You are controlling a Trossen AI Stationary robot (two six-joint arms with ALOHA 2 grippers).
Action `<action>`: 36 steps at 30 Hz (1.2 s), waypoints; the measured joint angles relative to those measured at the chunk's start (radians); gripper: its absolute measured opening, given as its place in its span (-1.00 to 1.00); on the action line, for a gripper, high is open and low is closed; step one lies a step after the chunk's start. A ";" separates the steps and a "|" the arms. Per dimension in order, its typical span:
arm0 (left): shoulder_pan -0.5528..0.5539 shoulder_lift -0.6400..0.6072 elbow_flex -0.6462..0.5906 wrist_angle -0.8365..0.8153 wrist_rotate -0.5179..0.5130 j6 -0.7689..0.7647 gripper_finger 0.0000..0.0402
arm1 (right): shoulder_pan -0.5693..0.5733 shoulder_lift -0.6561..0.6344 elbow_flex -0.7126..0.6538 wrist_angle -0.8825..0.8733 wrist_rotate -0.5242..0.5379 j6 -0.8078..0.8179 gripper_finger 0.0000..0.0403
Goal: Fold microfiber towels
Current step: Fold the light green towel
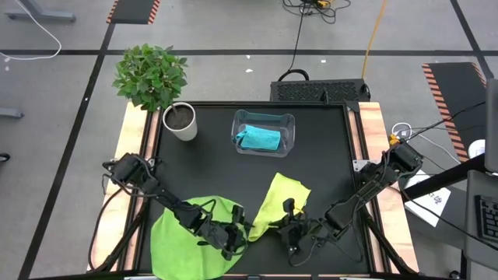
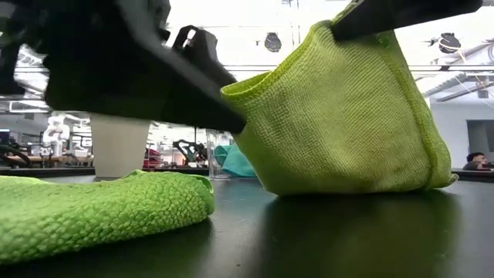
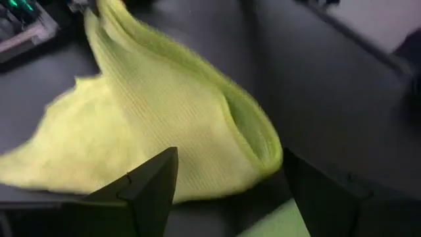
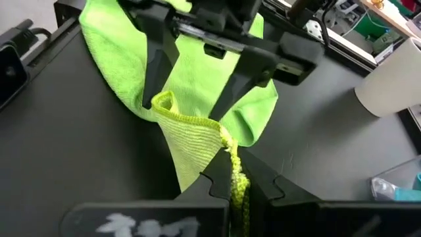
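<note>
Low view is half blocked by the dark left arm; the bright green towel runs off the near edge of the black table in the high view, partly under that arm. No readable writing: a white smear on the right wrist housing is illegible.

Left gripper stands wide open at the near edge, fingers straddling a corner of the pale yellow-green towel without clamping it. Right gripper, close beside it, is pinched tight on another corner of that towel, lifting it into a tent; the rest lies on the table near the front middle. Looped, ribbed microfiber weave, stitched hem.

Turquoise towel sits bunched in the clear plastic bin toward the far edge. White pot with plant at the far left corner.
</note>
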State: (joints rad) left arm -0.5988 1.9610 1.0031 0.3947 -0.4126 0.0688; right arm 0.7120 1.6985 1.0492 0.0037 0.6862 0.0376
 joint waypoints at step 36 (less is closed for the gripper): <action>0.051 -0.268 0.001 -0.140 0.157 0.026 -0.97 | 0.148 -0.028 0.002 0.090 0.078 0.024 -0.99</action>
State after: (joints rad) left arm -0.5481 1.6926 1.0042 0.2552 -0.2559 0.0950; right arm 0.8599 1.6703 1.0508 0.0934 0.7639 0.0615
